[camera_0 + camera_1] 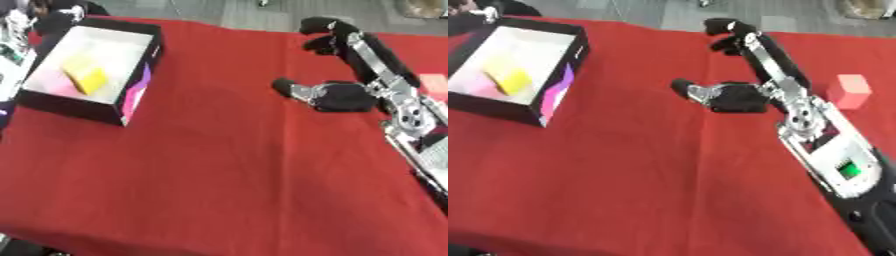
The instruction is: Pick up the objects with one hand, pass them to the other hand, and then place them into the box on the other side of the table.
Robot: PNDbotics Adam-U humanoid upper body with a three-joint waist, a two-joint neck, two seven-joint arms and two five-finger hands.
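Observation:
My right hand hovers over the red table right of centre. Its fingers stretch away toward the far edge and its thumb sticks out to the left; it is open and holds nothing. A pink block stands on the cloth just right of that hand, apart from it. At the far left sits a black box with a white inside. A yellow block lies in it, beside a pale pink shape. Part of my left arm shows at the left edge, with the blurred left hand behind the box.
The right forearm runs from the lower right corner up to the hand. Grey floor lies beyond the table's far edge. Broad red cloth spreads between the box and the near edge.

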